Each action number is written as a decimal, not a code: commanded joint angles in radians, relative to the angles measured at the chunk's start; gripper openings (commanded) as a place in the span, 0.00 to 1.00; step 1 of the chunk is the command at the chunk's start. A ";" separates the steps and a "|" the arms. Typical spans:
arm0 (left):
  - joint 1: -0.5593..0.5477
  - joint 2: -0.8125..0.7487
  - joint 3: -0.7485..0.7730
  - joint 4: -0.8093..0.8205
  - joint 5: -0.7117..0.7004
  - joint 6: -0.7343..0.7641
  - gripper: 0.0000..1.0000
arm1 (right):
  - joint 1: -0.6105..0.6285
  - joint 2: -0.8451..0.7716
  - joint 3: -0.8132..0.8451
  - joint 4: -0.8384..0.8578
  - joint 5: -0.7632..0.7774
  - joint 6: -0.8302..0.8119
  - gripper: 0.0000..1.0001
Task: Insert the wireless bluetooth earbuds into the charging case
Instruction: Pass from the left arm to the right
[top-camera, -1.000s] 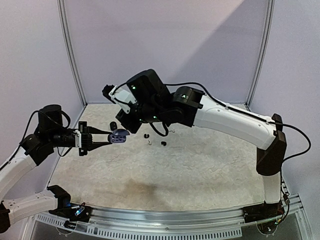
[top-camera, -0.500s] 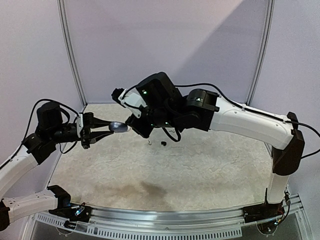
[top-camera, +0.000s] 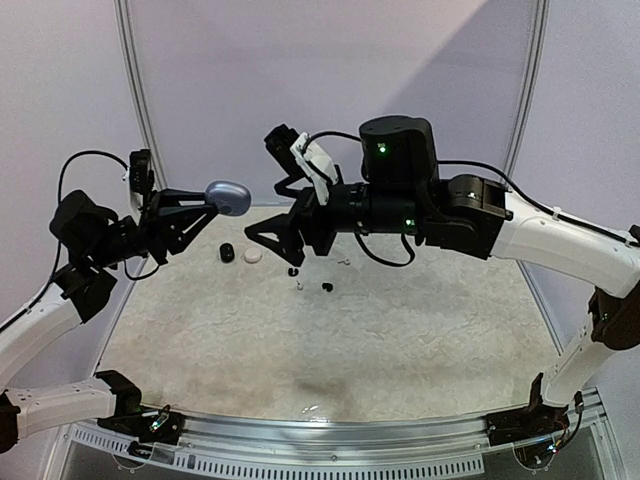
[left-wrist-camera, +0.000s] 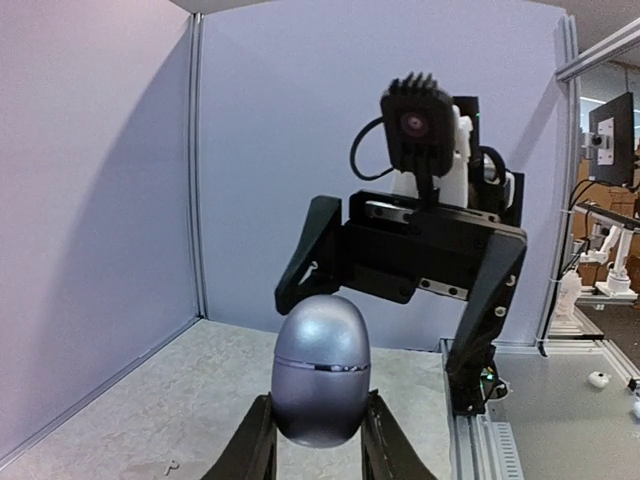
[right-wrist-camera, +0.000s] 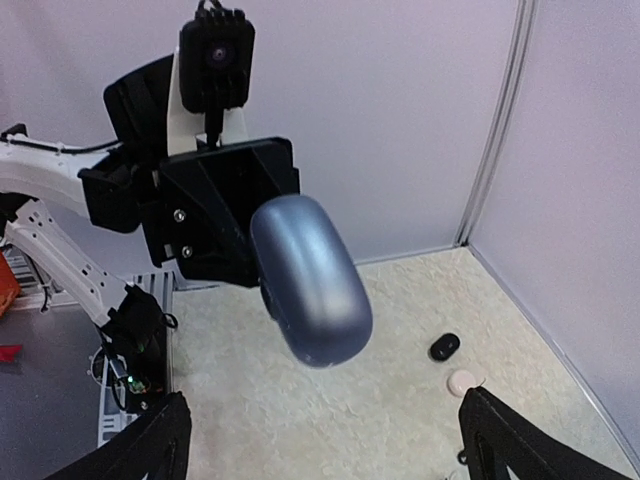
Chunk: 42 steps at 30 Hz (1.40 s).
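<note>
A blue-grey egg-shaped charging case (top-camera: 228, 196) hangs high above the table's back left, and my left gripper (top-camera: 208, 207) is shut on its lower half. In the left wrist view the case (left-wrist-camera: 320, 365) stands upright between the fingers (left-wrist-camera: 262, 425), its lid seam closed. My right gripper (top-camera: 268, 212) faces it from the right, open wide, a short gap away and holding nothing. From the right wrist the case (right-wrist-camera: 310, 280) floats ahead of the spread jaws of that gripper (right-wrist-camera: 325, 395). Tiny earbuds lie on the mat: a black one (top-camera: 327, 289) and a whitish one (top-camera: 299, 286).
A small black oval thing (top-camera: 227, 251) (right-wrist-camera: 444, 346) and a whitish round one (top-camera: 252, 255) (right-wrist-camera: 463, 380) lie on the mat under the held case. Another tiny dark bit (top-camera: 292, 270) lies nearby. Enclosure walls and posts (top-camera: 143, 110) stand close behind.
My left arm has lifted the case well above the mat. The right gripper, earlier right at the case, has opened wide and drawn back to the right.
</note>
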 joint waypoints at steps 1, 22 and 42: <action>-0.016 0.006 0.037 0.081 0.040 -0.123 0.00 | -0.032 0.078 0.082 0.118 -0.163 0.056 0.91; -0.029 -0.024 0.010 0.081 0.024 -0.097 0.00 | -0.033 0.156 0.144 0.148 -0.300 0.103 0.45; -0.029 -0.030 -0.018 -0.035 -0.003 0.022 0.00 | -0.033 0.151 0.135 0.152 -0.349 0.092 0.00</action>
